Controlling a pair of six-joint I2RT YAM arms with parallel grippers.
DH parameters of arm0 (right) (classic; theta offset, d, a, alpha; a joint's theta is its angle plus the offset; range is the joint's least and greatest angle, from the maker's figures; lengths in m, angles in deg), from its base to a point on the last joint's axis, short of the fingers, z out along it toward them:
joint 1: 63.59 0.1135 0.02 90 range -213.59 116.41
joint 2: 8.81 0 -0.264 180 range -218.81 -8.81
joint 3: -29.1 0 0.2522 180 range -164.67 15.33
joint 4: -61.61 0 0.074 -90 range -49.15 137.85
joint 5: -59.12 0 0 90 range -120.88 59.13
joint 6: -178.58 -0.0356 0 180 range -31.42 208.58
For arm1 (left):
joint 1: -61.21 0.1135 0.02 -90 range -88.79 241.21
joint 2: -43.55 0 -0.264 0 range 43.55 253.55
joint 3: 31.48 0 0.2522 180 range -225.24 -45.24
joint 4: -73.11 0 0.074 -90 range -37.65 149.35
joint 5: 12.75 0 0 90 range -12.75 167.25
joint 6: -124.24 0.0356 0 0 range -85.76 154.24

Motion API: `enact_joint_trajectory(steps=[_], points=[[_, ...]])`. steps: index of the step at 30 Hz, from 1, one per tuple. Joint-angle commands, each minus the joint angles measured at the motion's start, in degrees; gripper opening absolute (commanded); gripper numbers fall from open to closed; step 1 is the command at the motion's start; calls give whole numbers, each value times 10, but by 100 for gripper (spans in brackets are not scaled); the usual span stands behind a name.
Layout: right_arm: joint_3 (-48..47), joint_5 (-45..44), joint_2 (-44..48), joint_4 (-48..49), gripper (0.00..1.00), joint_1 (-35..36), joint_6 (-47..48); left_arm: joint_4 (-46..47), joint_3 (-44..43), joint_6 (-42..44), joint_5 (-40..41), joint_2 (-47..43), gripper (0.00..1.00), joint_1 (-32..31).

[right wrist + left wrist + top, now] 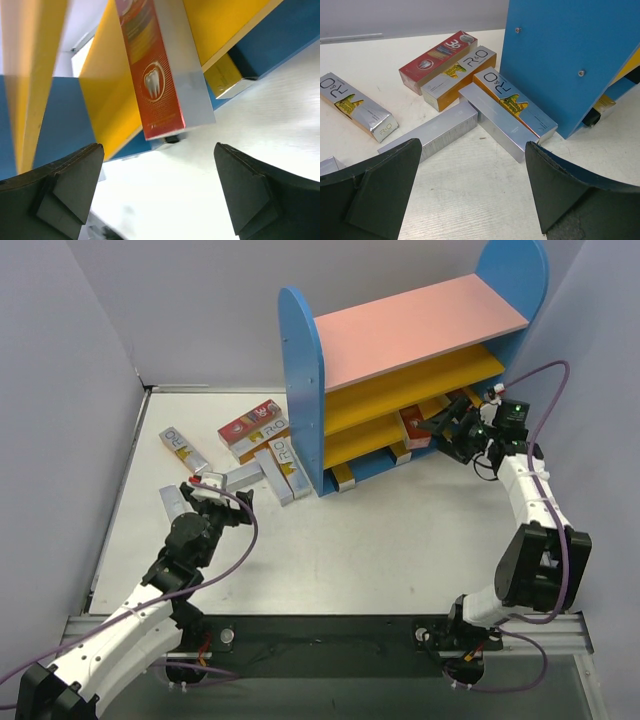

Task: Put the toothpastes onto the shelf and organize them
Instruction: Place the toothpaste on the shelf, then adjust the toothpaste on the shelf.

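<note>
The shelf [303,390] stands at the back right of the table, its blue side panel [565,60] close by in the left wrist view. Several toothpastes lie loose to its left: a red box [437,60], a silver and orange box [512,102], a plain silver one [432,132] and one apart [357,107]. My left gripper [472,150] hangs open above bare table in front of them, holding nothing. A red toothpaste [155,85] rests on a yellow board [110,90], its end sticking out. Just in front of it my right gripper [158,150] is open and empty, also seen from above [440,427].
Yellow-ended boxes [343,478] poke out of the shelf's bottom level, one of them [225,77] in the right wrist view. Grey walls close in the table on the left and behind. A purple cable [245,530] loops beside the left arm.
</note>
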Motion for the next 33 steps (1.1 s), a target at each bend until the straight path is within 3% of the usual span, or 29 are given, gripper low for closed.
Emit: enact_joint_trajectory(steps=[1,8,12,27,30,33], points=[[15,-98,66,-47,100,23,150,31,-12,-8,-10,0,96,5],[18,-269,89,-42,100,118,357,31,-11,-10,-13,-3,96,8],[40,-309,83,16,98,136,384,31,-11,-10,-13,-5,96,9],[35,-307,24,101,81,168,439,27,-7,-2,-6,-3,95,9],[39,-306,18,115,76,170,444,23,-7,-1,-7,-3,96,9],[41,-298,13,119,64,171,454,20,-7,-1,-6,-2,96,9]])
